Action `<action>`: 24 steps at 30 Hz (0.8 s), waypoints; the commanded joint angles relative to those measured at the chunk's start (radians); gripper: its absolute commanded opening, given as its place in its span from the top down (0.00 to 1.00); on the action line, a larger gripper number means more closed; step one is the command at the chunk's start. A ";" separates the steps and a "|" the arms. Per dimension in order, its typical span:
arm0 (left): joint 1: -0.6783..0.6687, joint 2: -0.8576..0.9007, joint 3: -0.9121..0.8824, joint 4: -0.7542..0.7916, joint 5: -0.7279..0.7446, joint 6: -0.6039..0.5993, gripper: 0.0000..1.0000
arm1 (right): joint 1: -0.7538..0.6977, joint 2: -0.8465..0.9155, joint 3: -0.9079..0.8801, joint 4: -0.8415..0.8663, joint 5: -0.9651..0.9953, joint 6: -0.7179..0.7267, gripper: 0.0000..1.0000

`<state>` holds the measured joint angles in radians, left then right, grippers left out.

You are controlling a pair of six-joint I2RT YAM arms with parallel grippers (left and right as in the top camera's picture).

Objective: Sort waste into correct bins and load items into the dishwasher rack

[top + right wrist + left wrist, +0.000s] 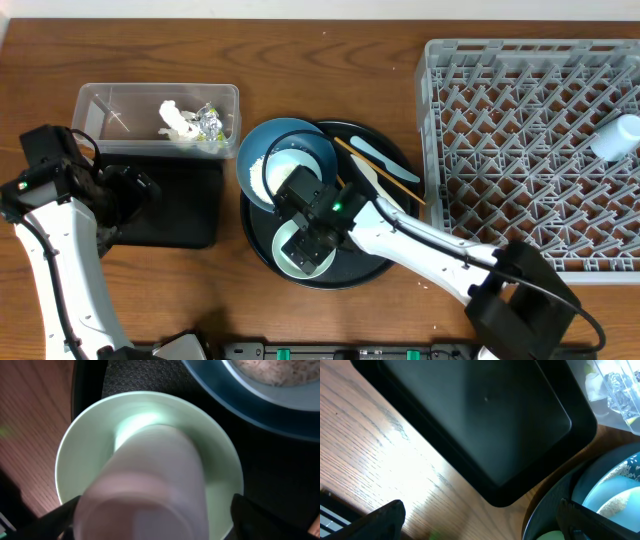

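Over the round black tray (375, 262), right gripper (150, 510) closing on a white cup (150, 490), green bowl (220, 465) beneath, left gripper (480, 520) spread

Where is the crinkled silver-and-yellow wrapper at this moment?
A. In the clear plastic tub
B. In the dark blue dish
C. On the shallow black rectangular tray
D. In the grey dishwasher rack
A: the overhead view shows the wrapper lying inside the clear plastic tub, next to the crumpled tissue.
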<state>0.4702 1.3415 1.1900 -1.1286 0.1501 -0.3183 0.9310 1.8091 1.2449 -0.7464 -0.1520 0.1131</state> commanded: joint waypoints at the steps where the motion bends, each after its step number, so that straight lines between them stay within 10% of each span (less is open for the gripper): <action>1: 0.005 -0.002 0.005 -0.003 -0.005 -0.013 0.02 | 0.013 0.009 0.011 0.009 0.014 0.033 0.22; 11: 0.005 -0.002 0.005 -0.003 -0.005 -0.013 0.02 | 0.013 -0.014 0.012 0.010 0.014 0.036 0.69; 24: 0.005 -0.002 0.005 -0.003 -0.005 -0.013 0.02 | -0.103 -0.195 0.164 -0.195 0.107 0.029 0.70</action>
<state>0.4702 1.3415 1.1900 -1.1286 0.1505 -0.3183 0.8783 1.6852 1.3437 -0.9131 -0.1020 0.1455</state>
